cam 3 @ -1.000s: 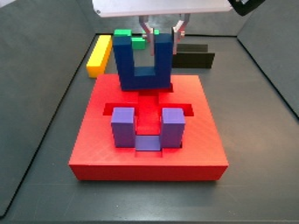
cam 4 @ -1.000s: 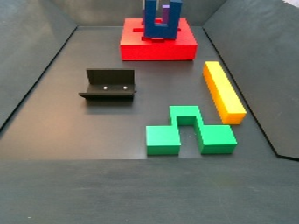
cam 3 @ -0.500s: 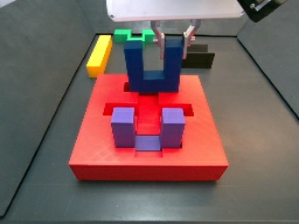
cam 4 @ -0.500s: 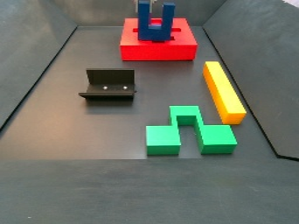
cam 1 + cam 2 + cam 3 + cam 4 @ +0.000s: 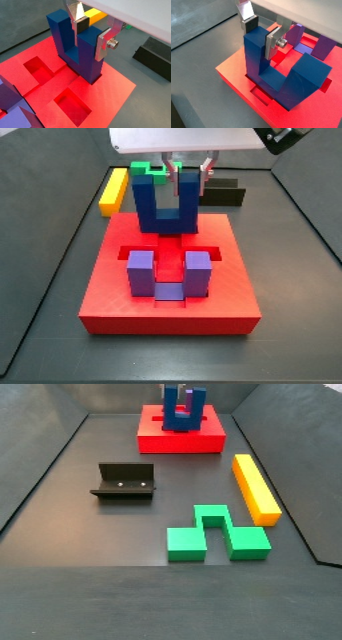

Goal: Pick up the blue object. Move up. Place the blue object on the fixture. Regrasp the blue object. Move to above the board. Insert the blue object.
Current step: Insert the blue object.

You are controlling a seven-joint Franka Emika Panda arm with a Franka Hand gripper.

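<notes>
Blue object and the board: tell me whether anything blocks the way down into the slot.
Nothing visible does. The gripper is shut on one prong of the blue object, whose base already meets the board at a recess. The purple block stands apart, in another recess.

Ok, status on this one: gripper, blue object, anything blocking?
Gripper over the board, shut on one prong of the blue object. Object upright, base at the board. Purple block alongside, not blocking.

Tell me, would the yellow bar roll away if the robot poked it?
Probably not. The yellow bar has flat sides and square corners, so it would likely slide across the smooth floor, not roll. It lies flat and low, so tipping seems unlikely. It looks like stiff plastic that shouldn't bend. The pincer is far off, over the board, gripping a prong of the blue object.
</notes>
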